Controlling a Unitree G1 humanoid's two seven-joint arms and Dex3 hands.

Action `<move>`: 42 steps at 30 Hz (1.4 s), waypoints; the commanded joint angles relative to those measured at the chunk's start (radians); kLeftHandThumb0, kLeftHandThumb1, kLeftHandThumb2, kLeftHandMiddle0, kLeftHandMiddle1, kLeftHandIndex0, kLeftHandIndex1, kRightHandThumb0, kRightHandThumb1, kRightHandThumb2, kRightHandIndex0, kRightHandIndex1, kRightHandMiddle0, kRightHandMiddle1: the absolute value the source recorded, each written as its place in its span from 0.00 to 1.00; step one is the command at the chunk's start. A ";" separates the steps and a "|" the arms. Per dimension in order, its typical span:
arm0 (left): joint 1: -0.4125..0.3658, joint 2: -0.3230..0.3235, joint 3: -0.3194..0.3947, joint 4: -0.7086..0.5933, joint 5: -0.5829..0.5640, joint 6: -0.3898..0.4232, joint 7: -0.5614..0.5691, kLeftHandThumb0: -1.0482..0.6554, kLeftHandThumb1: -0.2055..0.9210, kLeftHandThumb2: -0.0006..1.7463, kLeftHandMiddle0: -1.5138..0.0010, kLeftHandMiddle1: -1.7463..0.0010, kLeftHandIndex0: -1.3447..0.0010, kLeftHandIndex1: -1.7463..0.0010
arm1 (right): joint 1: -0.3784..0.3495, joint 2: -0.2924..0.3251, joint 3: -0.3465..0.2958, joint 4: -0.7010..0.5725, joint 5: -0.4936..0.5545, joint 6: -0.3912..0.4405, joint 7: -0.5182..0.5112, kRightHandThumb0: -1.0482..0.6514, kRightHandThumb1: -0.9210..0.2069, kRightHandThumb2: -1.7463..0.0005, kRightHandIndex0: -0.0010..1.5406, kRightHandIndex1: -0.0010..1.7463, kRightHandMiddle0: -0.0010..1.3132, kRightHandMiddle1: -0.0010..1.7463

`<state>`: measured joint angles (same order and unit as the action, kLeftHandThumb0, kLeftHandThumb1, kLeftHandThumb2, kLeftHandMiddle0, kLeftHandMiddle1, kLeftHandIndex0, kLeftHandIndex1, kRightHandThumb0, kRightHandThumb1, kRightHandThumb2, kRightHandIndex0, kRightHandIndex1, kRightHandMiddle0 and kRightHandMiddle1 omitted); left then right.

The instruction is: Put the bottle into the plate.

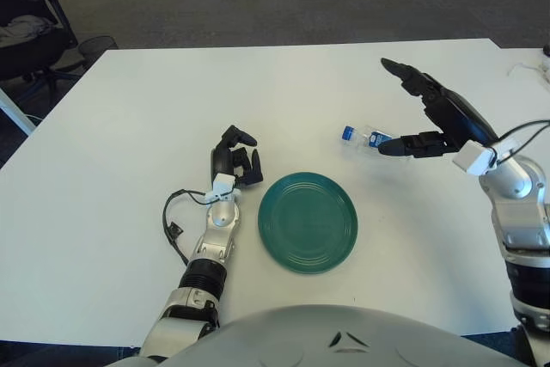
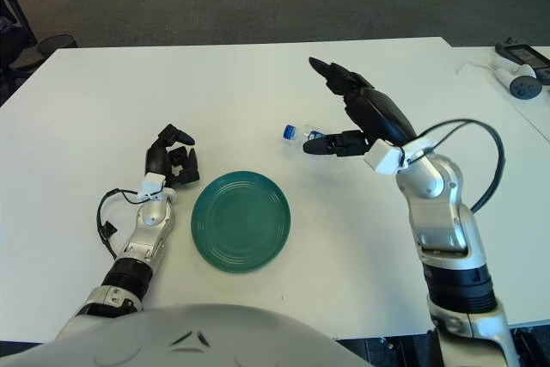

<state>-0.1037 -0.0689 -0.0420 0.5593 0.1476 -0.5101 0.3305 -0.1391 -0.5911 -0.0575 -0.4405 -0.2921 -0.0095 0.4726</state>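
Observation:
A small clear bottle [image 1: 364,137] with a blue cap [image 1: 346,133] lies on its side on the white table [image 1: 129,126], right of and behind the green plate [image 1: 308,222]. The plate has nothing on it. My right hand [image 1: 383,107] hovers over the bottle's right end with its fingers spread; the thumb [image 1: 397,146] shows just in front of the bottle body, and the long fingers [image 1: 404,73] reach out behind it. The hand covers the right part of the bottle's body. It holds nothing. My left hand [image 1: 236,161] shows just left of the plate, fingers curled and holding nothing.
A black cable [image 1: 170,223] loops beside my left forearm. An office chair [image 1: 34,36] stands off the table's far left corner. Small grey devices [image 2: 520,70] lie on the neighbouring table at the far right.

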 commanded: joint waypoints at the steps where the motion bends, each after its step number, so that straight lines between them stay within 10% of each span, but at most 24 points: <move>1: 0.113 -0.016 -0.007 0.138 0.004 0.057 -0.010 0.32 0.39 0.81 0.18 0.00 0.50 0.00 | -0.032 -0.050 0.022 -0.030 -0.021 0.053 0.059 0.03 0.01 0.96 0.00 0.00 0.00 0.00; 42: 0.117 -0.009 -0.010 0.141 0.022 0.028 0.004 0.32 0.39 0.81 0.17 0.00 0.50 0.00 | -0.158 -0.059 0.200 -0.009 -0.429 0.296 0.093 0.00 0.00 0.91 0.00 0.00 0.00 0.00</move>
<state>-0.1049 -0.0695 -0.0426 0.5602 0.1584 -0.5148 0.3401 -0.2898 -0.6575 0.1260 -0.4581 -0.6866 0.2715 0.5685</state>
